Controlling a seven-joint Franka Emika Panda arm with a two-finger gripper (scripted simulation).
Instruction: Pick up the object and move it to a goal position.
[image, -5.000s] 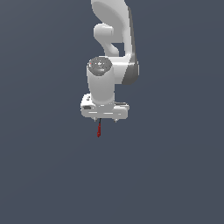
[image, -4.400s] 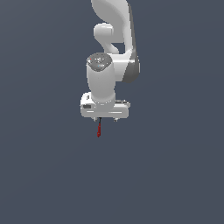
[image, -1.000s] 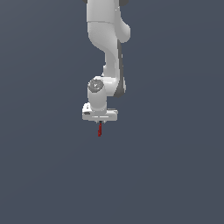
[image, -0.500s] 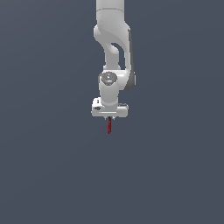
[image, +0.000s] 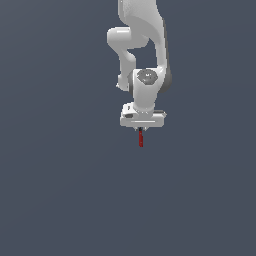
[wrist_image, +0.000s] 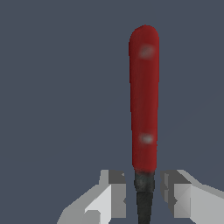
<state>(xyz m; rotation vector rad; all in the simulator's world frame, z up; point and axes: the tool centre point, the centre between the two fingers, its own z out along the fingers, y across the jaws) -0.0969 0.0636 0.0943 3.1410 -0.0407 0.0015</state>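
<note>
The object (image: 141, 138) is a thin dark-red stick that juts out crosswise from my white gripper (image: 140, 129) in mid-air, near the middle of the exterior view. In the wrist view the red stick (wrist_image: 144, 100) has a rounded end and a dark lower part that sits between my two grey fingers (wrist_image: 113, 192). My gripper (wrist_image: 143, 189) is shut on this dark end. The white arm rises above the gripper to the top of the exterior view.
Only a plain dark blue-grey background shows around the arm in both views. No surface, edge or other thing is visible.
The arm has swung toward the exterior view's right and a little up, carrying the red stick. The wrist has turned, and the stick still juts out from the gripper.
</note>
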